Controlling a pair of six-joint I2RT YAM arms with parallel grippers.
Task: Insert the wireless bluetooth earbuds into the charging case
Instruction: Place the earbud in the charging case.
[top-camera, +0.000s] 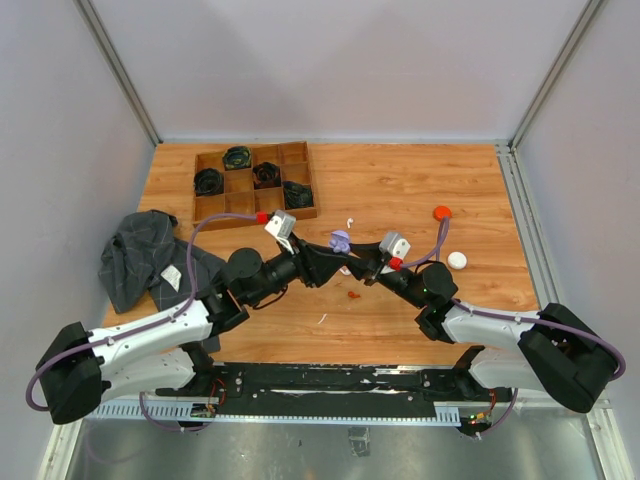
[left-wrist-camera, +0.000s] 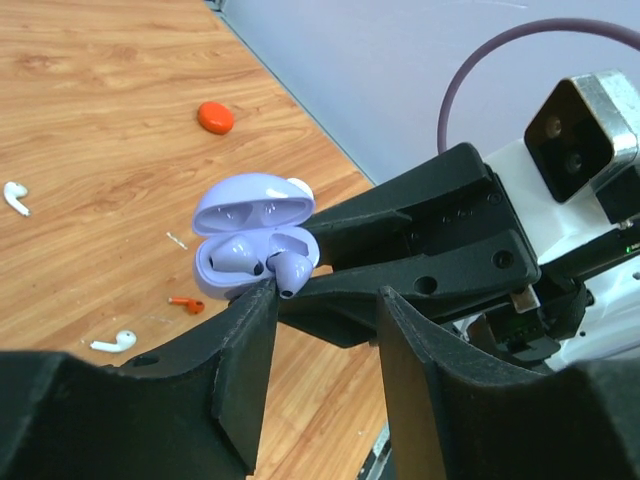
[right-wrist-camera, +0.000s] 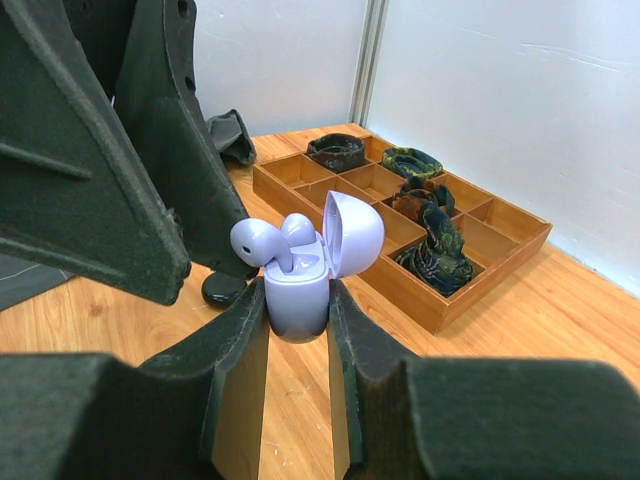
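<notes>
The right gripper (right-wrist-camera: 297, 306) is clamped on the open lavender charging case (right-wrist-camera: 297, 285), mid-frame. The left gripper (left-wrist-camera: 326, 300) is parted and holds nothing. One fingertip (left-wrist-camera: 260, 305) is just beside a lavender earbud (left-wrist-camera: 291, 269) sticking out of the case.

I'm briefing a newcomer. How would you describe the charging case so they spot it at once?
Start at the middle of the wooden table. Just above it the right gripper pinches the charging case. It alone is a lavender shell, lid open; the orange puck and white puck lie on the wood.
</notes>
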